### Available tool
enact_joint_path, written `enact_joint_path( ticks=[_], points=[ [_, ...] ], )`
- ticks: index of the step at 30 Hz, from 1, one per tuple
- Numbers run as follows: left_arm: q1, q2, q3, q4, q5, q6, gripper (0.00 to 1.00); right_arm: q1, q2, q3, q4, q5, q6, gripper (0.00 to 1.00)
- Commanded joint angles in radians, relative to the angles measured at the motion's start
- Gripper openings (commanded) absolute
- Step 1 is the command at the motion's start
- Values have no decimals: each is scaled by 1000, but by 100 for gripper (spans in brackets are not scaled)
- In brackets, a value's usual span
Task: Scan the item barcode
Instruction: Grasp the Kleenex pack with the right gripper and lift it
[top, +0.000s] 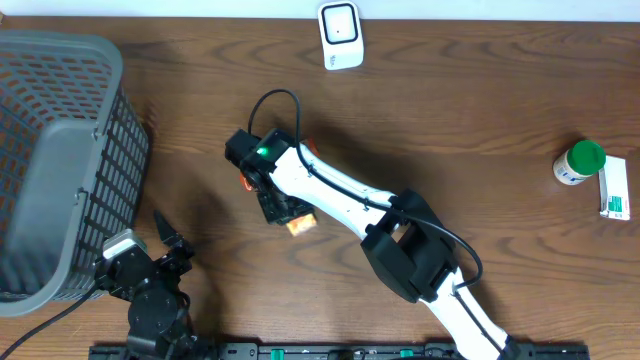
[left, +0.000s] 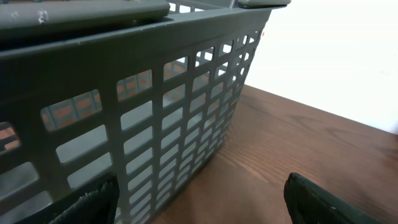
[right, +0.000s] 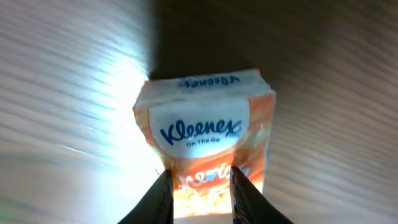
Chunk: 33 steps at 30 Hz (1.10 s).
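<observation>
Currently gripped: tissue pack (right: 205, 118), caught at its lower end between the two fingers (right: 155, 199) of the right end effector (right: 198, 198); jaws narrow, pressed to both sides of the pack.
Pack location: middle of the overhead frame, at the tip of the right arm, on or just over the bench (top: 480, 110); cannot tell whether it is lifted.
Left end effector (top: 168, 238): wide, holding nothing, lower left of the overhead frame, just beside the basket (top: 60, 150).
Scanner (top: 341, 35): top centre of the overhead frame, well apart from the pack.
Barcode: not seen in any view; which face carries it is unknown.
Risk 1: the grip sits on one end only. The soft wrapper may yield, and the pack could twist or slide out on the way to the scanner.
Risk 2: the code may lie on the underside or under a finger, in which case the scanner reads nothing.
Risk 3: the wrist view shows a strong bright patch left of the pack. Glare on glossy film could wash out the code.
Readable print: "Kleenex" in blue script on a white oval, with "On The Go" beneath. The same name repeats along the top edge. White lettering between the fingers is partly hidden and unreadable.
Other items: bottle (top: 578, 163) and box (top: 615, 190), right edge of the overhead frame; print too small to read.
</observation>
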Motion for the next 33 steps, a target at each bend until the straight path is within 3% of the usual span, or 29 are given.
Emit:
enact_joint_path(
  ticks=[1, 6, 7, 11, 16, 17, 18, 19, 20, 21, 27, 33],
  points=[
    [2, -1, 3, 1, -12, -5, 85, -10, 6, -1, -48, 169, -54, 29],
    [2, -1, 3, 1, -13, -5, 85, -18, 6, 71, -148, 191, -65, 64],
    [2, -1, 3, 1, -13, -5, 85, -18, 6, 93, -162, 180, -65, 65],
    [2, -1, 3, 1, -13, -5, 85, -15, 6, 184, -180, 56, -52, 59],
    [2, -1, 3, 1, -13, -5, 85, -15, 6, 225, -156, -185, -10, 42],
    [2, -1, 3, 1, -13, -6, 85, -15, 6, 224, -150, -198, 26, 45],
    [2, -1, 3, 1, -13, -6, 85, -16, 7, 222, -146, -193, 73, 59],
    [2, -1, 3, 1, -12, -5, 85, -17, 8, 220, -145, -182, 125, 81],
    [2, -1, 3, 1, -13, -5, 85, -20, 8, 220, -147, -173, 183, 94],
    [2, -1, 3, 1, -12, -6, 85, -23, 8, 220, -148, -174, 235, 98],
    [2, -1, 3, 1, -13, -5, 85, -40, 8, 220, -174, -170, 616, 99],
    [2, -1, 3, 1, -13, -5, 85, -62, 8, 170, -194, -170, 845, 99]
  ],
)
